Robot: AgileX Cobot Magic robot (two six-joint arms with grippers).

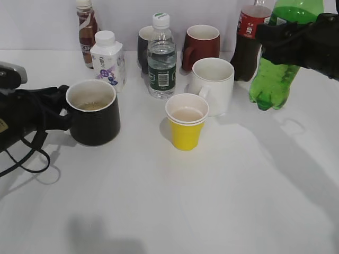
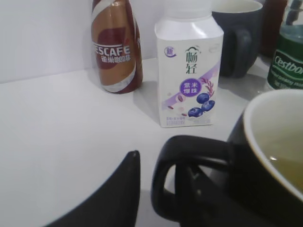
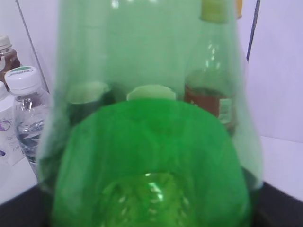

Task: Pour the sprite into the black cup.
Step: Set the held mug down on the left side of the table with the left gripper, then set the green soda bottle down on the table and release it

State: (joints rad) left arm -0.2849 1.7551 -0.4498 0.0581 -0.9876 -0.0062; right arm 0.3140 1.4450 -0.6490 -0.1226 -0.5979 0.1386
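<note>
The right pincer (image 1: 296, 45) grips the green bottle (image 1: 275, 79) above the bench (image 1: 238, 185); the left pincer (image 1: 55, 108) is part open around the black cup's (image 1: 95, 119) handle.

Bench (image 1: 212, 201) layout, exterior view.
- Left: large glossy black mug (image 1: 94, 112); left gripper (image 1: 59, 108) at its handle.
- Centre front: yellow paper cup (image 1: 186, 121).
- Just behind and right of it: white ceramic mug (image 1: 213, 84).
- Behind centre: clear plastic water bottle (image 1: 161, 58); left of it, white drink carton (image 1: 108, 59).
- Back row, left to right: brown coffee bottle (image 1: 87, 32), dark mug (image 1: 144, 47), dark red mug (image 1: 201, 46), dark cola bottle (image 1: 248, 45).
- Far right: tall translucent green plastic bottle (image 1: 278, 63), tilted, raised off the bench, held in the right gripper (image 1: 288, 45).
</note>
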